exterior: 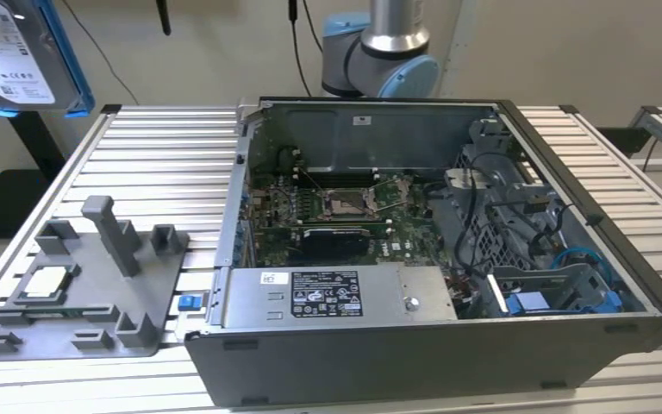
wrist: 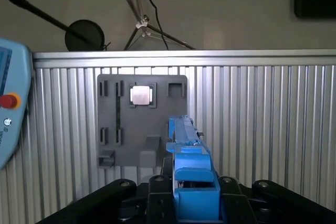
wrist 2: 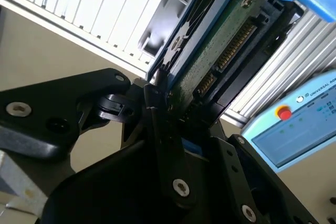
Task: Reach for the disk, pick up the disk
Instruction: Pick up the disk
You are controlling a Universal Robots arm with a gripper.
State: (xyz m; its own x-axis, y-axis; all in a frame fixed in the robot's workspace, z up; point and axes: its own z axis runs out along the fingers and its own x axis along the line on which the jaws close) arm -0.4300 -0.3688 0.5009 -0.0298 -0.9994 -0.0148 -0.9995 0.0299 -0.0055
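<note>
Black fingers (wrist 2: 161, 140) of the gripper (wrist 2: 181, 109) sit closest in the second wrist view. They are clenched on one end of the disk (wrist 2: 210, 51), whose green circuit board and connector row face the lens inside its blue bracket. In the first wrist view the disk (wrist: 189, 156) shows edge-on, its bracket standing out of the black gripper body. It hangs in the air clear of the table (wrist: 262, 129), and overlaps one corner of the tray (wrist: 142, 121) in that view. In the exterior view the disk (exterior: 15, 53) is high up with its label outward, well above the table and farther back than the tray (exterior: 78, 297).

Gray and flat, the tray lies on the slatted table with upright posts and slots. The chip (wrist: 142, 95) rests in a square pocket of it, well apart from the disk. Just beside the tray, on the exterior view's right, stands the open case (exterior: 446, 259), boards and cables exposed. A bay with blue parts (exterior: 533, 302) sits in the case's front right corner in the exterior view. Beyond the case from the tray rises the arm (exterior: 383, 47). The pendant (wrist: 6, 108), with a red button, is near the table's edge, well apart from the tray.
</note>
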